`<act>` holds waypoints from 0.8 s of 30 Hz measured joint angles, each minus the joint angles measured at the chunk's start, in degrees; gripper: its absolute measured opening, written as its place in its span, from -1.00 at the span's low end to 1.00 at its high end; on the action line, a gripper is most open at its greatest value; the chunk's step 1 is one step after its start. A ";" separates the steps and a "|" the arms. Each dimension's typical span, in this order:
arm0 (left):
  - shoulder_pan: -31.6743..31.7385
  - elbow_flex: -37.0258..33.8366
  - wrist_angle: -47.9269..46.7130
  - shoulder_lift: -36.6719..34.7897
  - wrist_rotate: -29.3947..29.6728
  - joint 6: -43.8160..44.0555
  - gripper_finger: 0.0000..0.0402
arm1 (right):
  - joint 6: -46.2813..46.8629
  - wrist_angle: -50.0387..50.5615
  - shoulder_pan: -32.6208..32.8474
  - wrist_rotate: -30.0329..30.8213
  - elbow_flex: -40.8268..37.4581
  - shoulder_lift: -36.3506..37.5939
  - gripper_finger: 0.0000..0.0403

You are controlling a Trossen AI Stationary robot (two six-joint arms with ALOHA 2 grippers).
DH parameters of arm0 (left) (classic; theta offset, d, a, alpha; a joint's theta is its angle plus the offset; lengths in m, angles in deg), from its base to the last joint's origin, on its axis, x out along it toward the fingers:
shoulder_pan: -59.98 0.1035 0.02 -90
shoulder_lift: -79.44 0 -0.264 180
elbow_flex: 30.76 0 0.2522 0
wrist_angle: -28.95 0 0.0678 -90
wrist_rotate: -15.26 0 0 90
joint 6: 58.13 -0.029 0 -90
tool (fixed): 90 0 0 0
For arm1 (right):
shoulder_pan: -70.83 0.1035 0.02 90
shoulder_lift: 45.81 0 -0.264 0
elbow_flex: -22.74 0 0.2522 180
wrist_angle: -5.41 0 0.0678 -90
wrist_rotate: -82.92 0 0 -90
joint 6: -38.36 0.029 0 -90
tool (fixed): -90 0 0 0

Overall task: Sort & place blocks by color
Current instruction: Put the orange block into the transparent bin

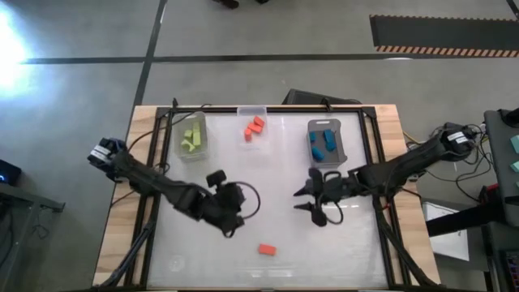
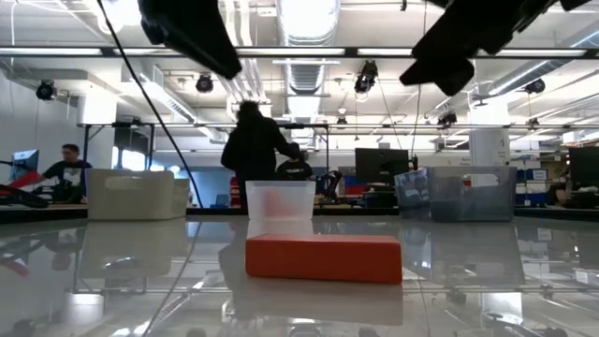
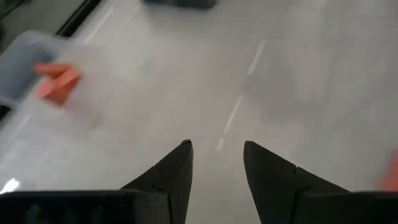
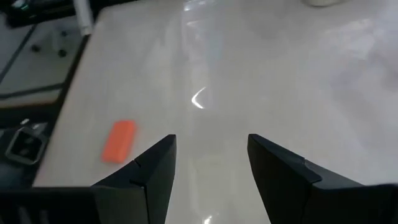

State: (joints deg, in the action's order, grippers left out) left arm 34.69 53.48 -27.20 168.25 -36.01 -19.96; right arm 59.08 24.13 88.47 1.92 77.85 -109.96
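One orange-red bar block [image 1: 267, 250] lies flat on the white table near its near edge; it also shows in the low view [image 2: 323, 257] and the right wrist view [image 4: 118, 141]. Lime green blocks [image 1: 192, 138] lie in the left clear bin, orange-red blocks [image 1: 254, 128] in the middle clear bin [image 3: 57, 81], and blue blocks [image 1: 324, 144] in the right grey bin. My left gripper [image 1: 233, 212] [image 3: 216, 144] hovers open over the table's middle, left of centre. My right gripper [image 1: 298, 200] [image 4: 211, 137] hovers open right of centre. Neither holds anything.
The three bins stand in a row along the far edge: the left clear bin [image 2: 136, 194], the middle clear bin [image 2: 279, 199] and the grey bin [image 2: 459, 192]. A black frame [image 1: 369, 130] borders the table. People show in the room beyond [image 2: 253, 150]. Bare table lies between the grippers and the lone block.
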 joint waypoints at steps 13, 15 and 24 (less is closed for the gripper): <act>-8.23 -0.09 9.28 0.04 0.23 -1.18 -0.36 | -0.26 -6.69 13.70 10.21 8.28 -14.45 -0.06; -9.06 -0.09 10.01 0.04 0.22 -1.18 -0.36 | 0.25 -6.58 15.17 12.88 10.57 -17.65 -0.06; -10.68 -2.49 15.50 0.07 0.22 -1.14 -0.36 | 0.34 -6.08 18.62 15.10 24.32 -33.45 -0.06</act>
State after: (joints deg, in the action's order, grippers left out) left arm 24.01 50.99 -11.70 168.32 -35.79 -21.10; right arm 59.42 18.05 107.08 17.02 102.17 -143.42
